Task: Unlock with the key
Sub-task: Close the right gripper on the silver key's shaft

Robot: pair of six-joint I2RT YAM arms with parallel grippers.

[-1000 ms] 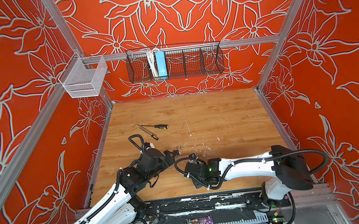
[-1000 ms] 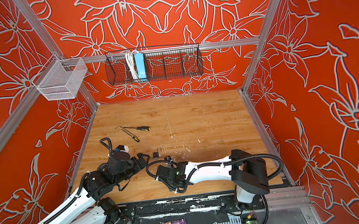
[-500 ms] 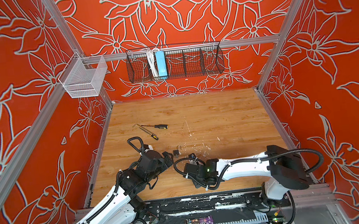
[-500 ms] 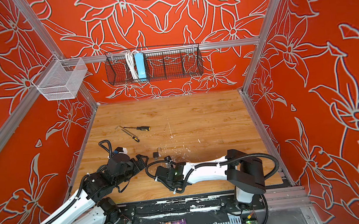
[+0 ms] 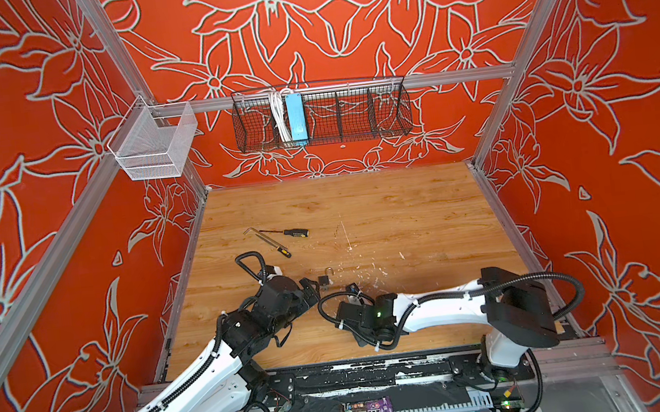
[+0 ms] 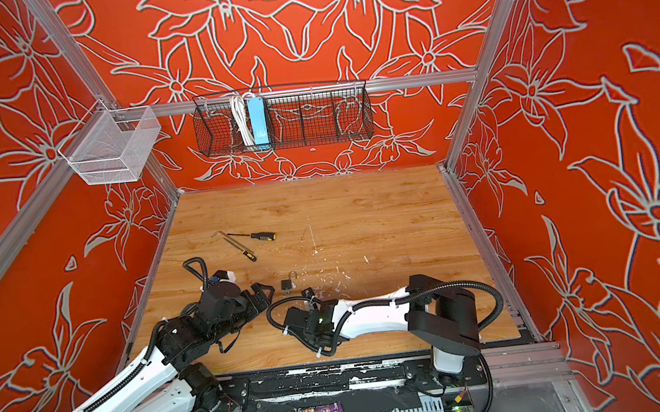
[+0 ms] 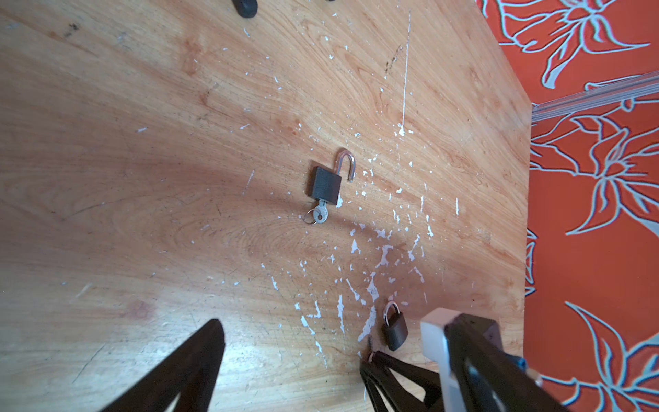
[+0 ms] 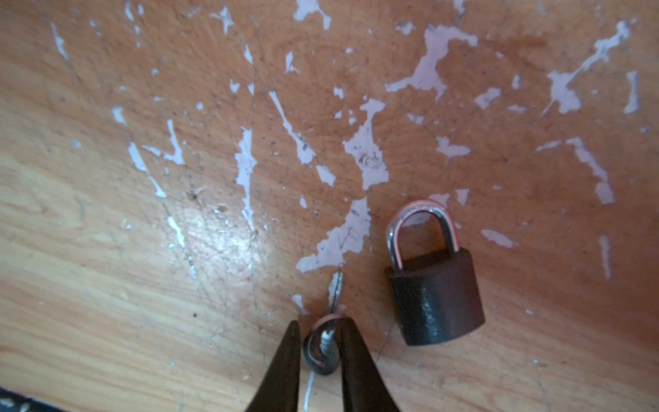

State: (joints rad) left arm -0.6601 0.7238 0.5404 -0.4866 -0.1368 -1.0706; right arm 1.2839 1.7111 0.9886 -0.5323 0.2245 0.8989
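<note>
Closing in on the key beside the padlock, right jaws narrow; left jaws wide.

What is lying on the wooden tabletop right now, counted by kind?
padlock: 2, one open, one shut
key: 2, one in the open padlock, one between the fingers of the right gripper
small handled tool: 2, lying side by side
Total: 6

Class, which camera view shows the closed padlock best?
The right wrist view: the closed padlock looms large, shackle seated. The left wrist view shows it small; in both top views I cannot make it out.
</note>
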